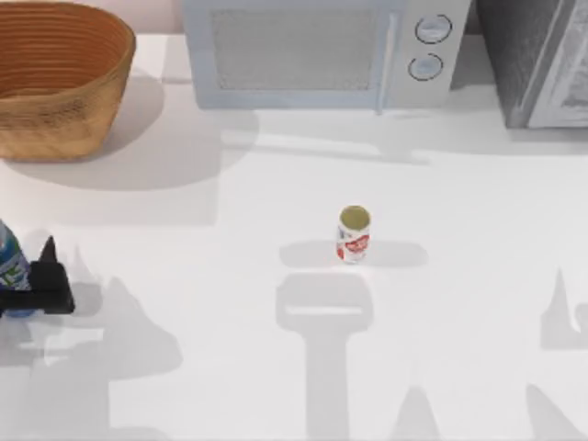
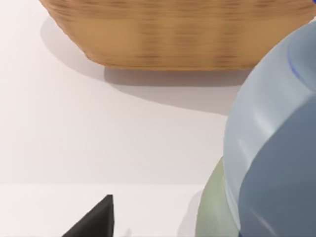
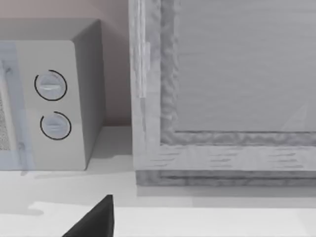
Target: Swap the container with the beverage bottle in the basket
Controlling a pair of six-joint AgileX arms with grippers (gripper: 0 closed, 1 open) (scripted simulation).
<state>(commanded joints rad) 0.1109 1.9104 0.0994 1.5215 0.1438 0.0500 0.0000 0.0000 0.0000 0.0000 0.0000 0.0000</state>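
The container [image 1: 354, 234], a white can with red markings and a dull gold top, stands upright in the middle of the table. The beverage bottle [image 1: 9, 262] with its blue label is at the table's far left edge, partly cut off. My left gripper [image 1: 28, 268] is at the bottle, open, with one black finger [image 1: 48, 250] just to the bottle's right. In the left wrist view the bottle [image 2: 276, 148] looms very close beside the fingertip [image 2: 94, 222]. The wicker basket [image 1: 55, 83] sits at the back left, and its ribbed side [image 2: 173, 34] lies beyond the bottle.
A white microwave [image 1: 322, 50] stands at the back centre, with a grey cabinet [image 1: 542, 60] to its right. In the right wrist view, my right arm's fingertip [image 3: 94, 222] hangs facing the microwave dials [image 3: 52, 106] and the cabinet [image 3: 222, 89].
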